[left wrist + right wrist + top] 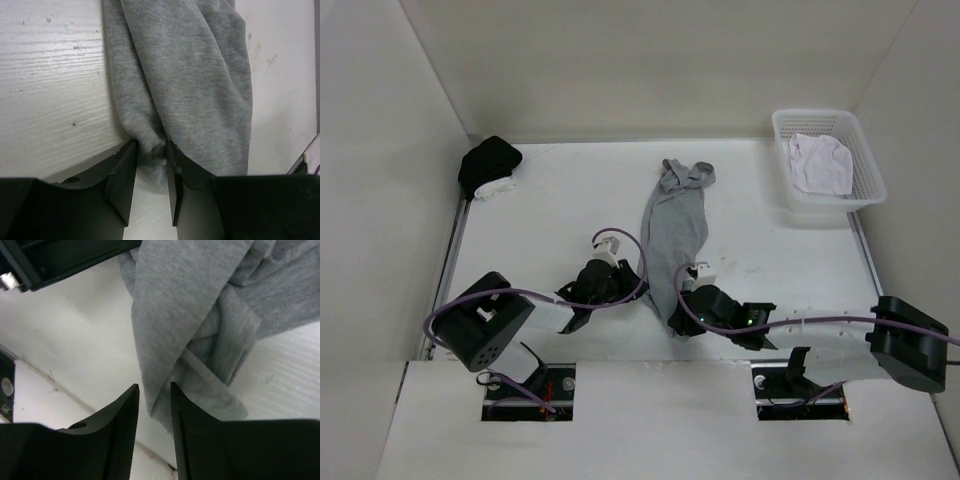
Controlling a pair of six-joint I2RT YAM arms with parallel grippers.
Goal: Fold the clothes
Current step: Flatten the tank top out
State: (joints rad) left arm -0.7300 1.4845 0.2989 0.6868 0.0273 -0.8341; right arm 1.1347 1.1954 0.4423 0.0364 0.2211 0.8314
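White tabletop [550,200] and white walls fill your overhead view. Your grey knit garment [675,225] lies bunched in a long strip down the middle of the table, its near end between the two arms. Your left gripper [151,145] is narrow, its fingers [125,170] pinching a small tuck at the garment's near edge. Your right gripper [154,386] is also narrow, with the garment's edge lying at the gap; you cannot tell whether it grips. A white basket [865,150] with a white cloth [820,162] sits far right, and a black-and-white bundle [488,168] far left.
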